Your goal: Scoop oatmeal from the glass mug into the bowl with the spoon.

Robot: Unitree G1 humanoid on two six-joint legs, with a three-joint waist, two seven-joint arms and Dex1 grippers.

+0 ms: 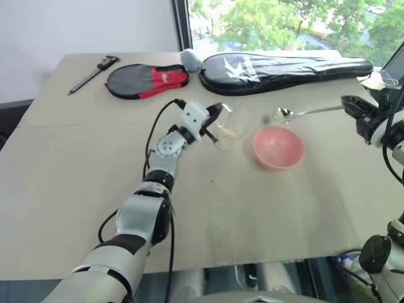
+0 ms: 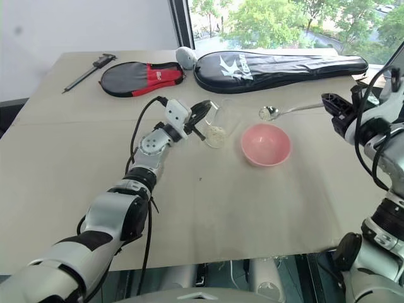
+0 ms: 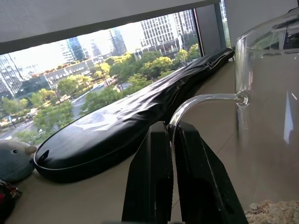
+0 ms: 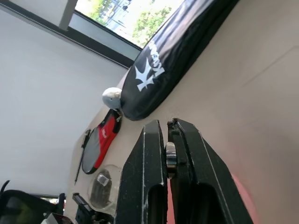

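My left gripper (image 1: 213,115) is shut on the handle of the glass mug (image 1: 225,129), which tilts toward the bowl, left of it. A little oatmeal (image 2: 216,134) lies at the mug's bottom. In the left wrist view the fingers (image 3: 149,177) pinch the clear handle (image 3: 196,100), with oatmeal (image 3: 273,212) in the glass beside them. The pink bowl (image 1: 278,146) sits at the table's centre right. My right gripper (image 1: 346,102) is shut on the handle end of the silver spoon (image 1: 306,112). The spoon's oval end hovers just behind the bowl's far rim. Whether it carries flakes is unclear.
Along the table's far edge lie a long black racket bag (image 1: 284,66), a red and black racket cover (image 1: 146,80), a grey plush toy (image 1: 190,60) and a black caliper (image 1: 95,72). The table's near edge (image 1: 252,262) runs below the bowl.
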